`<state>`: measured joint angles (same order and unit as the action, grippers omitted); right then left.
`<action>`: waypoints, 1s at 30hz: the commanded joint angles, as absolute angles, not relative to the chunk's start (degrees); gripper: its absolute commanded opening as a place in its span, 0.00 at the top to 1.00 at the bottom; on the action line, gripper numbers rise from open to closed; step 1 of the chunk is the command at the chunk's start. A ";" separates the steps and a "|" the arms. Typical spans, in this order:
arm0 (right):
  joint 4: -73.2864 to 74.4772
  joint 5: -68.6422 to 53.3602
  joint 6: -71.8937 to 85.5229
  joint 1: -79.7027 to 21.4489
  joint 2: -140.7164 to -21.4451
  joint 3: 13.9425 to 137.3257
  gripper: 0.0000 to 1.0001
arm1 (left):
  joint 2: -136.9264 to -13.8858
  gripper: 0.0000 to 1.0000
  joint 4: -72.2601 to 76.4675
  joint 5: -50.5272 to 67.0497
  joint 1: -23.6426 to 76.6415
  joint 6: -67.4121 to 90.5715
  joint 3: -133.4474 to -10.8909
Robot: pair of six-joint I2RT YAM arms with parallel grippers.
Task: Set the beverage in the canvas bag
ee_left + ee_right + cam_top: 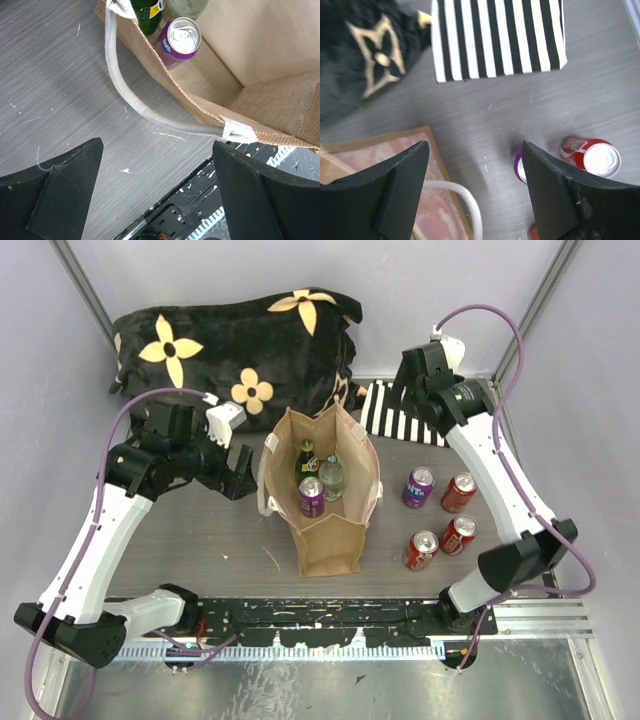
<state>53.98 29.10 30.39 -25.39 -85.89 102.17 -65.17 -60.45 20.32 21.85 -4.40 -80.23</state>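
I see the left gripper [238, 474] spread wide and empty just left of the canvas bag [330, 540]. A purple can [312, 497] stands inside the bag. The right gripper [475, 146] hangs released, empty, to the right of the bag's far end.

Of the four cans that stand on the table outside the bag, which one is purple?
The purple can, in the far row on the side toward the canvas bag. The other three are red cans.
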 commanded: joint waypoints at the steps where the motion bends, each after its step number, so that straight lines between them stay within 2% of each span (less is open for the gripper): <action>1: 59.37 19.27 31.38 -19.61 -89.33 104.12 0.20 | -67.05 0.02 -63.28 20.24 21.62 -8.37 -84.74; 6: 62.24 14.01 28.91 -15.95 -92.16 102.23 0.19 | -70.34 0.02 -65.33 19.62 21.56 -9.74 -87.99; 14: 64.43 10.03 25.14 -14.41 -92.01 91.51 0.17 | -69.06 0.02 -57.53 21.96 21.62 -8.40 -79.68; 18: 59.51 9.89 24.57 -13.26 -90.79 84.39 0.16 | -67.37 0.02 -52.56 22.37 21.62 -6.43 -75.50; 30: 59.06 10.26 22.37 -9.34 -91.96 84.77 0.15 | -63.96 0.02 -49.78 24.61 21.62 -2.24 -72.89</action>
<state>60.16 10.37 24.21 -10.44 -93.27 83.74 -65.89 -52.07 23.20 21.85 -3.18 -72.97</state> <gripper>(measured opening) 0.846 0.979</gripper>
